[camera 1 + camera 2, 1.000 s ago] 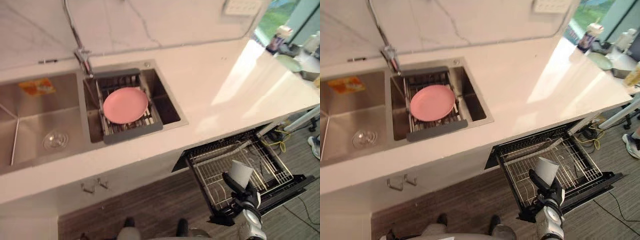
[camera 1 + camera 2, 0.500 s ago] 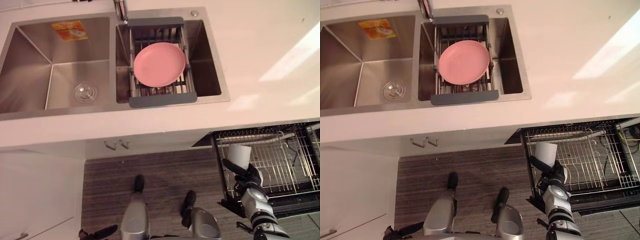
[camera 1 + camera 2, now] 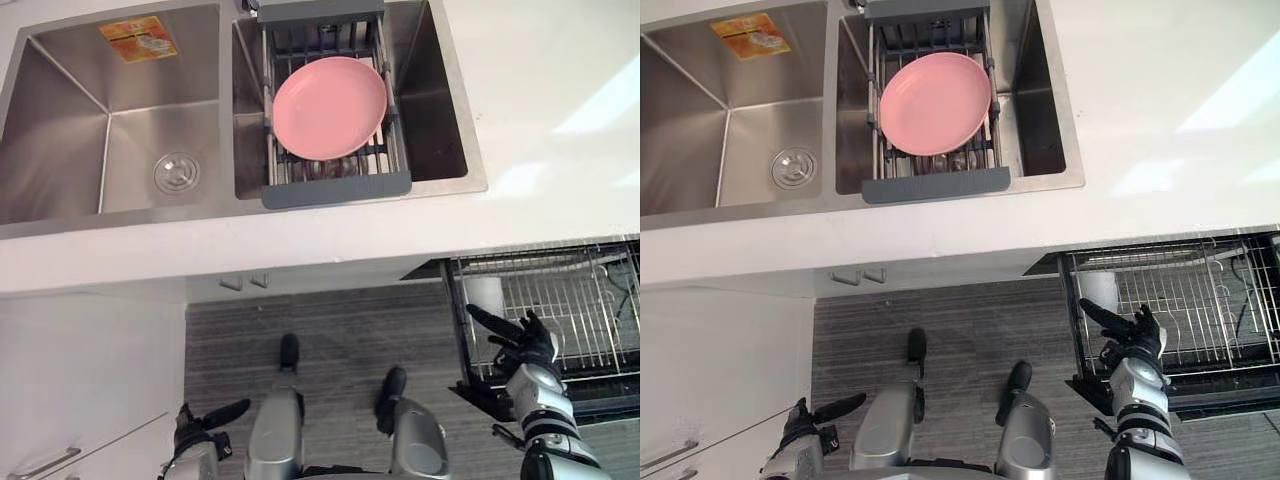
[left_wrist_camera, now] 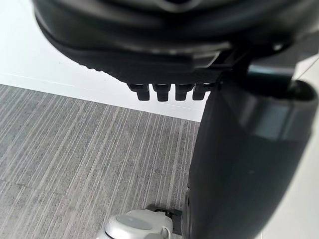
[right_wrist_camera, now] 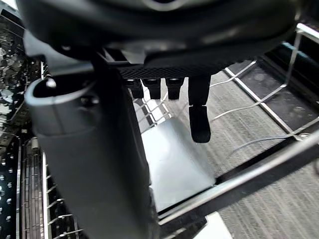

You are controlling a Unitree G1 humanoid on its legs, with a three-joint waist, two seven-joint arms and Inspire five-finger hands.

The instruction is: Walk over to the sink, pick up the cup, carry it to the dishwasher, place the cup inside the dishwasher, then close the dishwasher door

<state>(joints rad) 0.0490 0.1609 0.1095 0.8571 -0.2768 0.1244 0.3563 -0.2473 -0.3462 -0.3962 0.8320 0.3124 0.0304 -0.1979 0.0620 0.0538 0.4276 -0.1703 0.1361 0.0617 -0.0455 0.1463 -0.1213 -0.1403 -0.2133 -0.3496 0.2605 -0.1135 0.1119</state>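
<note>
An orange label [image 3: 138,38], its print too small to read, sticks in the left basin of the sink [image 3: 60,150]. A pink plate [image 3: 330,107] lies on a grey rack [image 3: 335,188] in the right basin. The white cup [image 3: 487,293] sits in a corner of the dishwasher basket [image 3: 590,300], below the white surface [image 3: 560,130]. The right hand [image 3: 525,345] is just beside it, fingers spread and empty, and its wrist view shows the cup past those fingers. The left hand [image 3: 800,428] hangs relaxed over the floor [image 4: 75,149].

Right hand [image 3: 527,343] spread open, left hand [image 3: 195,432] relaxed

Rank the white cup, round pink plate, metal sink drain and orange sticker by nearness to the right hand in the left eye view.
1. White cup, in the dishwasher rack by the right hand.
2. Pink plate, on the sink rack.
3. Metal drain, left basin.
4. Orange sticker, left basin's far end.
</note>
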